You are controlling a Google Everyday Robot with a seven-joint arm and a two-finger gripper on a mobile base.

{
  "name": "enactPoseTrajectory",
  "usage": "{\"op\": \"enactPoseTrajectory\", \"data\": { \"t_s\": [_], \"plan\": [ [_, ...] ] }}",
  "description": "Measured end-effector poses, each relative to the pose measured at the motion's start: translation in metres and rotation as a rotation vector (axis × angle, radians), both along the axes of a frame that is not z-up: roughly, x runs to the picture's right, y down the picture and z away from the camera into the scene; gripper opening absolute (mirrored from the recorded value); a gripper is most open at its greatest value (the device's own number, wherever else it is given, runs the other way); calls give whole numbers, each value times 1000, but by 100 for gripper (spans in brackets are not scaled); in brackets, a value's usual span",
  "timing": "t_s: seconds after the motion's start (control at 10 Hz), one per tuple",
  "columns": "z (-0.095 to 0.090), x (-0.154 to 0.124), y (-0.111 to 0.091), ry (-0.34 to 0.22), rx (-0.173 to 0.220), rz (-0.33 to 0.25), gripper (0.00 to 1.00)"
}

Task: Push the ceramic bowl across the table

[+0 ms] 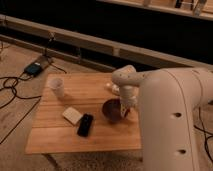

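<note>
the bowl [112, 110] is being met at its 3 o'clock rim by the gripper [125, 111], right of table [55, 140] centre; it should be dragged low, toward 4 o'clock, steadily.

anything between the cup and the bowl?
Camera view: only bare table between the cup and the bowl. Phone and white card lie nearer the camera. Gripper is at the bowl's right rim.
</note>
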State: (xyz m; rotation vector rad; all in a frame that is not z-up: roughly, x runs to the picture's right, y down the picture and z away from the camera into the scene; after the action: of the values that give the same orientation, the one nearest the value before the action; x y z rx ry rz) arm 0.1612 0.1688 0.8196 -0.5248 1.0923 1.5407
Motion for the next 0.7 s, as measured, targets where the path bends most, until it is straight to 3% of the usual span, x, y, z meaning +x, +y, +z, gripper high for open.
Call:
{"op": "enactPoseTrajectory", "data": {
  "t_s": [0.7],
  "plan": [
    [-32,11,14,1,4,49,65]
  ]
}}
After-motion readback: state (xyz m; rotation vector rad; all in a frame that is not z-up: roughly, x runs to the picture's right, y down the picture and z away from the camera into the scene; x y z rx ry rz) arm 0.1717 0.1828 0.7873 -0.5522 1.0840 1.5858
